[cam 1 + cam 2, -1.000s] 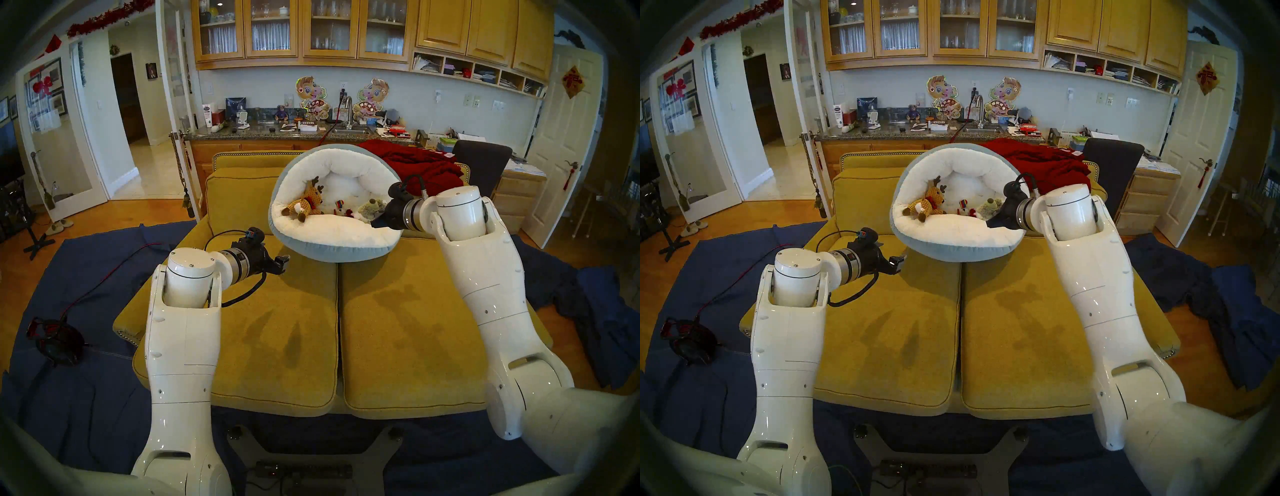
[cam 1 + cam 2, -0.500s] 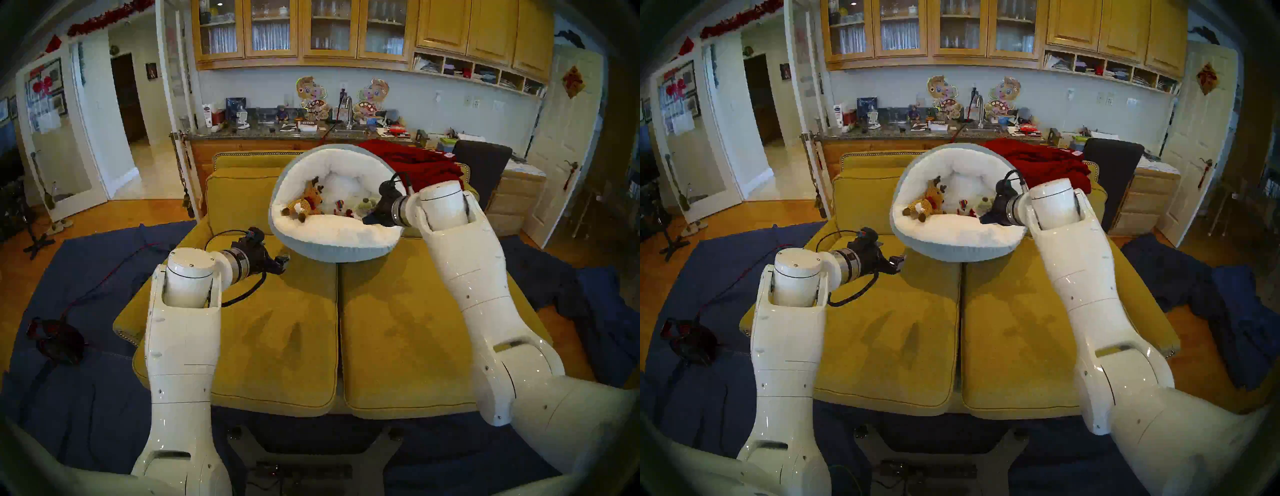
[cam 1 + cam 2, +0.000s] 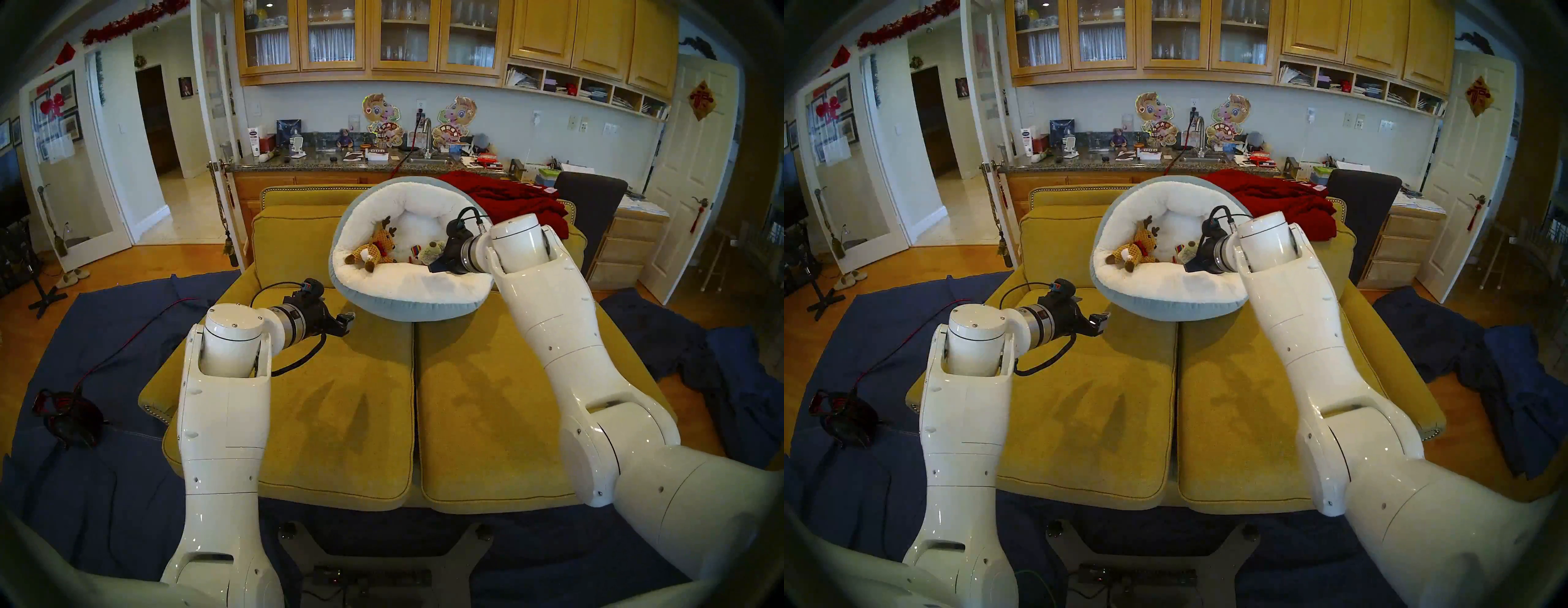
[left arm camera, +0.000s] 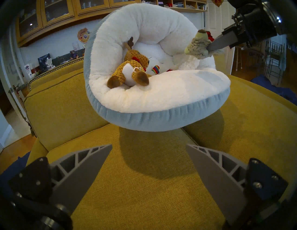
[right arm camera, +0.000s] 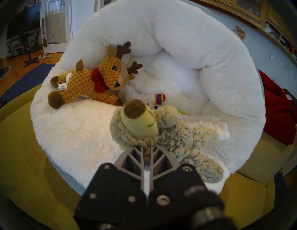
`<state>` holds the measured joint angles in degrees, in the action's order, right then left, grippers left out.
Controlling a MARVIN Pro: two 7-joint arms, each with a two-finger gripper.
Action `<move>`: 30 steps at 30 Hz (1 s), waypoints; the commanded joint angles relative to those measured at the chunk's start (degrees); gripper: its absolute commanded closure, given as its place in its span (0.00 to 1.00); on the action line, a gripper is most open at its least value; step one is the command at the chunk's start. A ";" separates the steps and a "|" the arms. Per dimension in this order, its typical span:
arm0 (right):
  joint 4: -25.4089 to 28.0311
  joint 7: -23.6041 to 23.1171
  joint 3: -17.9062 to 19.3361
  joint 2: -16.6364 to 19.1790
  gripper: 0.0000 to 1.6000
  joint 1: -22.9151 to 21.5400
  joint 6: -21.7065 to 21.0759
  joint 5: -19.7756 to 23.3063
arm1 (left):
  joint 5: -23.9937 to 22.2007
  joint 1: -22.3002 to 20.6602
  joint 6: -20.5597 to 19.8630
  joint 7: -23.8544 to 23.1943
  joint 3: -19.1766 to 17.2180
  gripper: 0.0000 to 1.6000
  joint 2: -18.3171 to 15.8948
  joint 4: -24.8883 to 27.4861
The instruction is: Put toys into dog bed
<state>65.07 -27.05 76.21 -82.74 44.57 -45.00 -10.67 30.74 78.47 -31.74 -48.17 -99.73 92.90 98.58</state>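
The right gripper [image 5: 147, 148], two grey ribbed fingers on a black body, is clamped tight on the shaggy grey-beige plush animal [image 5: 162, 134] with its pale green muzzle and brown nose. The toy hangs from the fingertips above the fluffy white inside of the large round dog bed [image 5: 77, 136], over its right half, body and limbs drooping down toward the right part of the puffy rim. The left wrist view shows the same toy [image 4: 198, 46] lifted clear of the bed's floor, pinched at the fingertips.

Just beyond it, deeper in the bed, lies the small white toy with a rainbow-striped patch [image 5: 159, 98], mostly hidden behind the held animal's head. To the left, the brown knitted reindeer [image 5: 90, 83] with a red bow lies on its side against the bed's left rim, antlers toward the back.

The bed, pale grey-blue outside [image 3: 403, 308], sits tilted on the mustard-yellow sofa cushions [image 3: 339, 403], propped against the backrest. A red blanket [image 3: 517, 199] is draped over the sofa back on the right.

The left gripper [image 4: 148, 147] hovers over the left seat cushion, short of the bed, its fingers spread wide and empty.
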 commanded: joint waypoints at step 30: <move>-18.02 2.66 0.10 -6.66 1.00 -15.12 5.63 -3.79 | -0.24 -1.77 0.34 0.15 0.05 0.00 -0.01 1.36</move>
<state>47.72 -24.94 76.25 -87.62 35.00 -41.18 -14.28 30.75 78.54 -31.74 -48.14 -99.72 92.88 98.46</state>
